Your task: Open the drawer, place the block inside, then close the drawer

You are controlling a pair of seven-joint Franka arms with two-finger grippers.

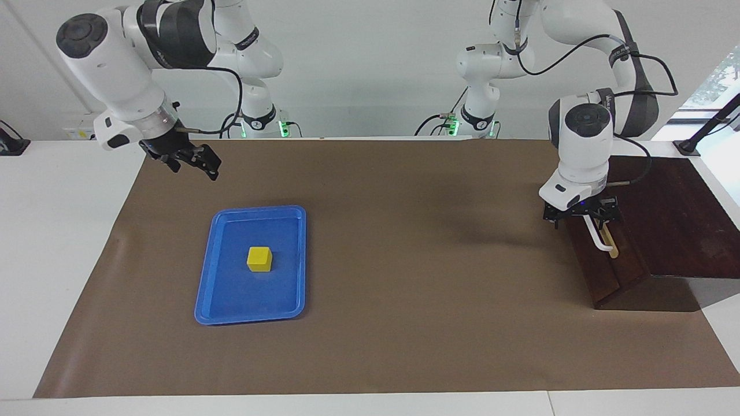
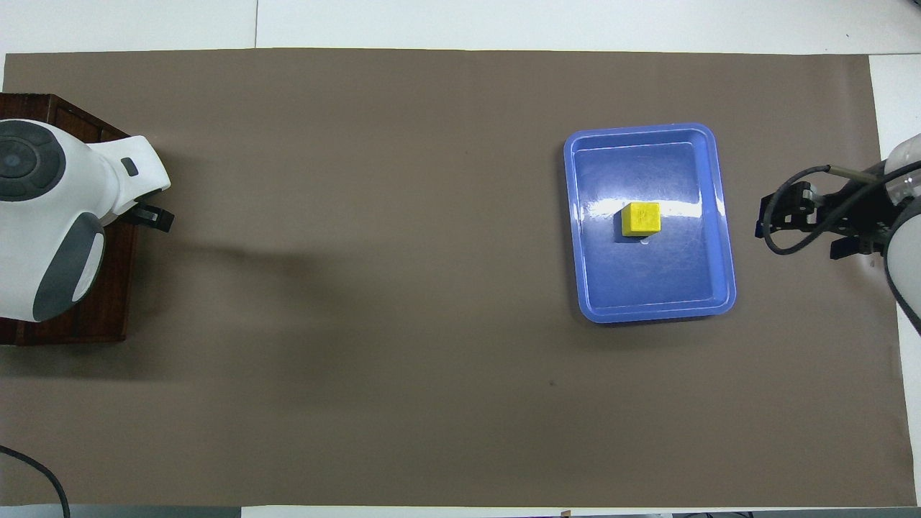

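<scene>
Left gripper [image 1: 581, 216] sat at white bar handle [image 1: 599, 238] of dark brown wooden drawer [image 1: 607, 267] at worktop's left-arm end, fingers spread wide. Right gripper [image 1: 191, 162] hung spread near worktop's right-arm corner by robots. Small yellow cube block [image 1: 259, 259] lay in flat blue plastic tray [image 1: 225, 303].

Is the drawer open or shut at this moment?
Shut: the drawer face sits flush with the box, no pale interior showing; left gripper at its handle.

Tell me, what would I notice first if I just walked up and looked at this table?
Probably the yellow block, sitting alone in the blue tray toward the right arm's end of the brown mat. Next, the dark wooden box with the drawer at the left arm's end, where the left gripper is down at the white handle. The right gripper hangs in the air over the mat's edge.
</scene>
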